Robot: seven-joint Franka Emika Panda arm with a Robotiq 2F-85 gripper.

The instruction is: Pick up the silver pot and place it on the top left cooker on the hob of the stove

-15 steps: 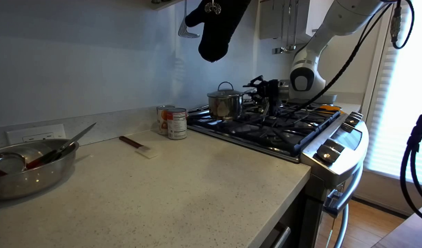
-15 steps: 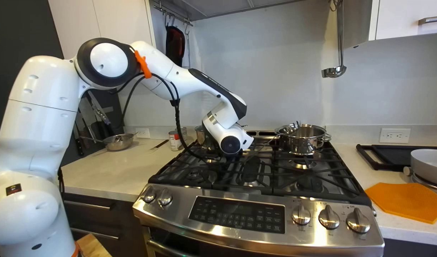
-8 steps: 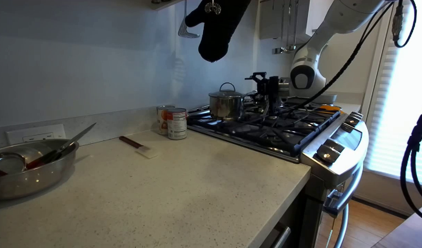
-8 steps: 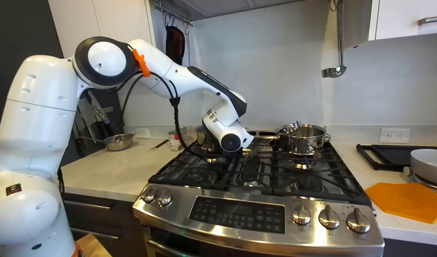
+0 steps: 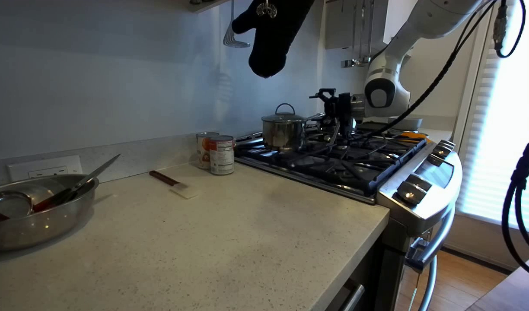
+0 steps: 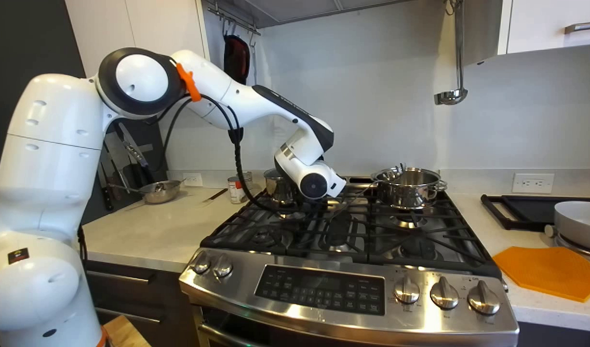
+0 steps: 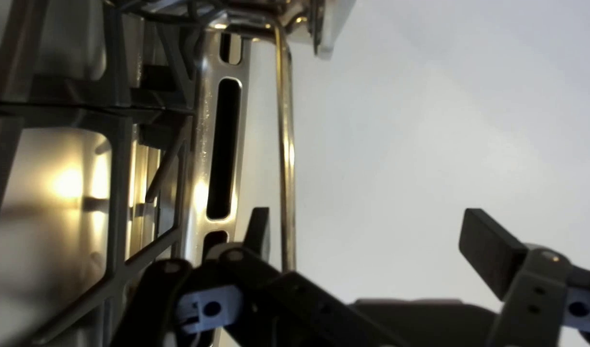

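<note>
Likely the lidded saucepan [image 5: 284, 133] is heavy, stiff, slick; pinch its handle [image 7: 288, 159] close in. End effector [image 7: 373, 238] sits wide, handle showing between fingers [image 7: 491, 253].

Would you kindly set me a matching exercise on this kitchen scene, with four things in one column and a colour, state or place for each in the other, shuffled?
Column one
1. Oven mitt
2. Lidded silver pot
3. Flat mat
4. Gripper

Column two
A. orange
B. open
C. hanging up
D. resting on the hob

Right pairs
1-C; 2-D; 3-A; 4-B
</note>
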